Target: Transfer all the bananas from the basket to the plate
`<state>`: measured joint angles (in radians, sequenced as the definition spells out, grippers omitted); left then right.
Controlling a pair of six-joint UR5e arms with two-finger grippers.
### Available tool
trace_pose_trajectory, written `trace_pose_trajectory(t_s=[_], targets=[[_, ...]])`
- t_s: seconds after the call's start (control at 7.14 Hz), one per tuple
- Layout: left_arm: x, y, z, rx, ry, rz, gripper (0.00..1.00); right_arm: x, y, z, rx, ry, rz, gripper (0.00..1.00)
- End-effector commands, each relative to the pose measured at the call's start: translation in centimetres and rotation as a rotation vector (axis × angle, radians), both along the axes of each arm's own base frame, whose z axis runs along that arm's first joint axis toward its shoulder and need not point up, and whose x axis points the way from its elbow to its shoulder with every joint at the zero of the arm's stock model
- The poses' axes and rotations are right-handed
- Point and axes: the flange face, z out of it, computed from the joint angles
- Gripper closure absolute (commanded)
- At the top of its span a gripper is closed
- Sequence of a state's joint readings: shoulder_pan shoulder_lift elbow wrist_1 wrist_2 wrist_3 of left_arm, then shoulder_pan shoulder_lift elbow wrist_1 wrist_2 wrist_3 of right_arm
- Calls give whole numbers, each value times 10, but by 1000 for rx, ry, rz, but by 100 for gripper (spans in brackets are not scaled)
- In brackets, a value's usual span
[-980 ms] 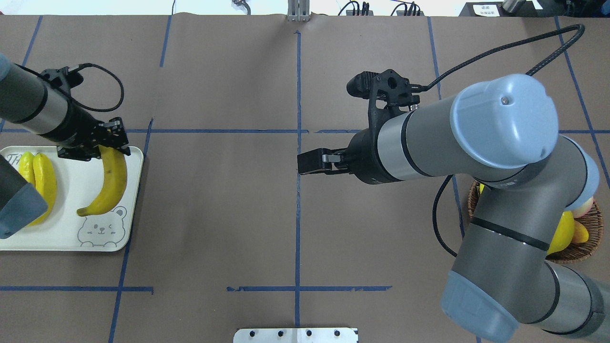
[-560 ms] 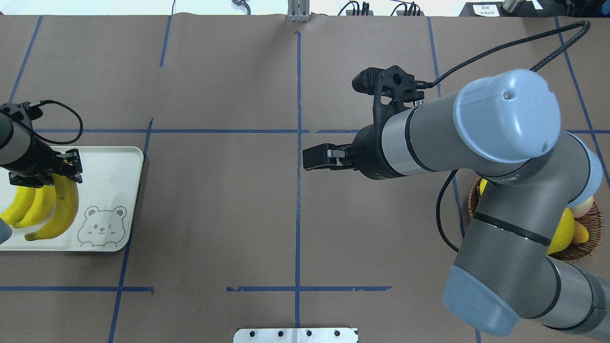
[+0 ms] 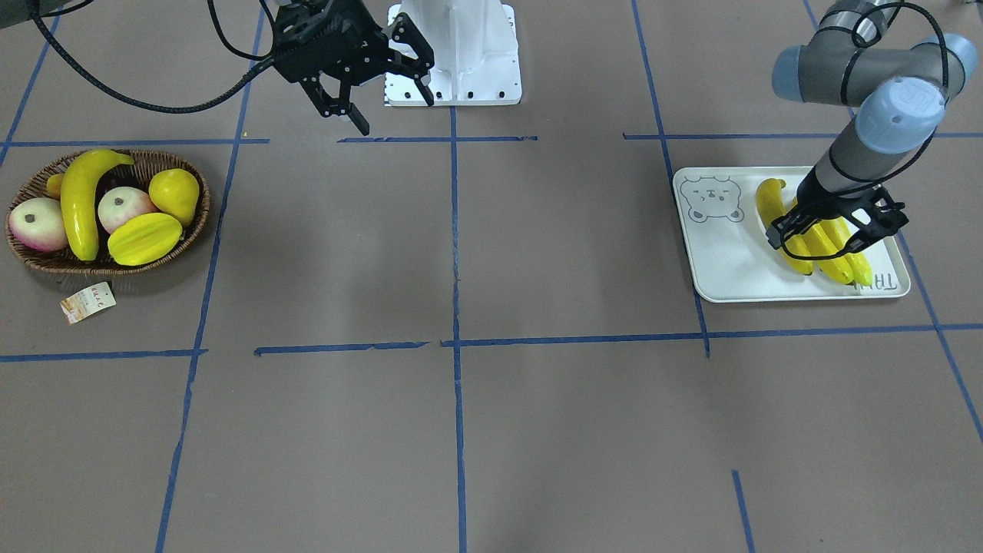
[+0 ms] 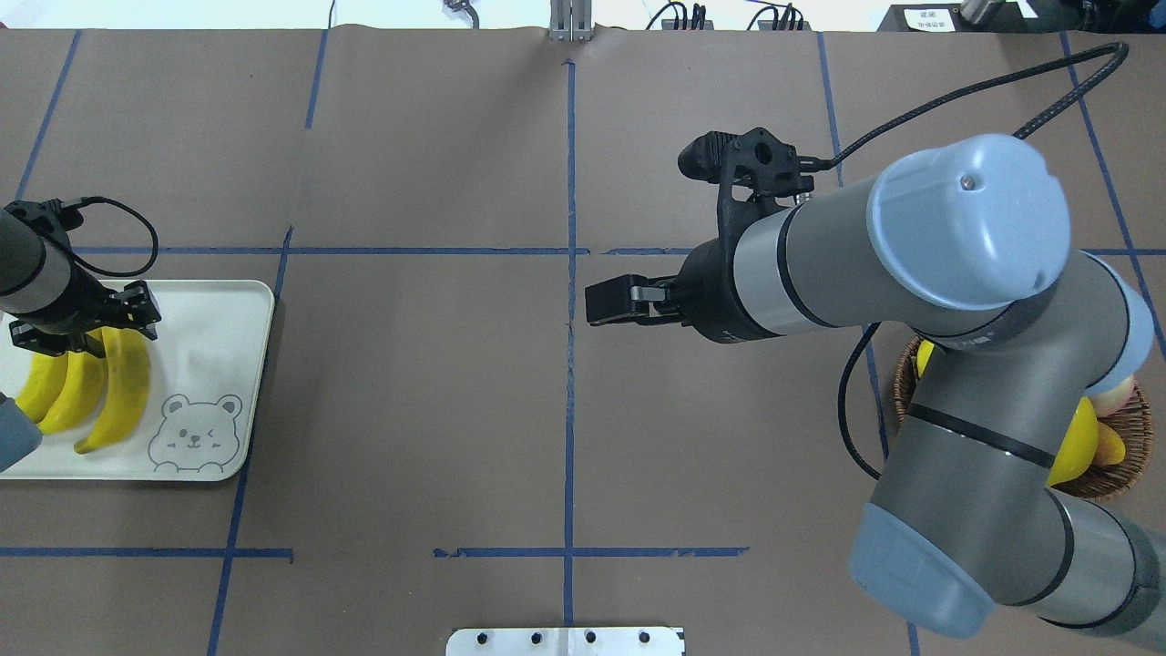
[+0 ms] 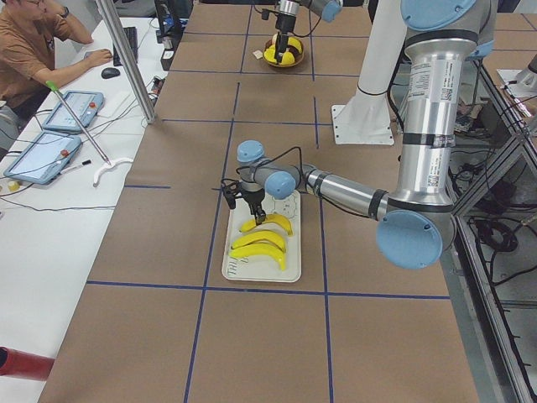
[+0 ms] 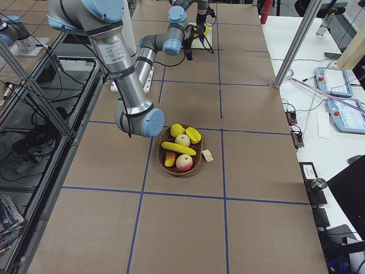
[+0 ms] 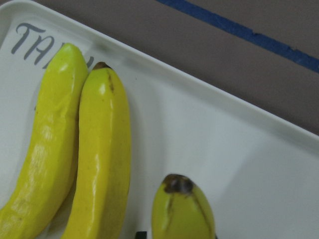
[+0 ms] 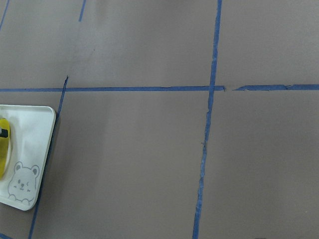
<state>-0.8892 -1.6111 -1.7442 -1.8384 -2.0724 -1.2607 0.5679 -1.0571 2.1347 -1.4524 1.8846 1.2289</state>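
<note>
- lying in the basket [image 3: 196, 226] at the 9 o'clock side of the front-facing view, one banana [image 3: 79, 207] was not yet moved. three bananas [image 3: 770, 201] lay side by side on the plate [image 3: 726, 265] at the 3 o'clock side.
- the right end effector [image 3: 390, 111] hung above the desk [image 3: 537, 430] near the robot's base, its jaws spread wide and empty. from it, in that view, the basket's banana lay toward 8 o'clock, well apart.
- that banana's long axis ran roughly from 12 to 6 o'clock. it had a pale apple [image 3: 37, 223] on its 9 o'clock side, and a second apple [image 3: 121, 207] and a starfruit [image 3: 146, 238] on its 3 o'clock side.
- the left end effector [image 3: 828, 233] sat low over the plate, straddling the banana nearest the bear drawing. whether its jaws pinched that banana or stood clear of it, i could not tell.
- by this layout, the right arm was by far the nearer one for the pick. its jaws would likely need to close across the banana's short width, along the 9-to-3 line.
</note>
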Motion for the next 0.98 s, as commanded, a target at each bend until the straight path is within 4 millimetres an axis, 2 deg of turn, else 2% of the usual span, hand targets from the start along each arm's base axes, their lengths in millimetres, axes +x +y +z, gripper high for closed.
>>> trace_pose_trajectory(t_s=[0.0, 0.14, 0.28, 0.42, 0.56, 0.7, 0.84], targets=[[-4, 2, -41, 62, 46, 2, 0, 25, -12, 24, -61, 46, -24, 0], [-11, 9, -74, 80, 104, 12, 0, 41, -13, 49, -94, 77, -22, 0], [-25, 11, -106, 83, 136, 3, 0, 59, -3, 84, -127, 121, -18, 0], [-23, 8, -139, 87, 139, 4, 0, 84, 16, 114, -150, 155, -19, 0], [-17, -1, -166, 88, 141, 0, 0, 111, 18, 139, -188, 190, 9, 0], [-12, -7, -184, 95, 153, -9, 0, 143, 11, 170, -282, 211, 22, 0], [-11, -8, -198, 89, 160, -21, 0, 186, 11, 214, -344, 210, 37, 0]])
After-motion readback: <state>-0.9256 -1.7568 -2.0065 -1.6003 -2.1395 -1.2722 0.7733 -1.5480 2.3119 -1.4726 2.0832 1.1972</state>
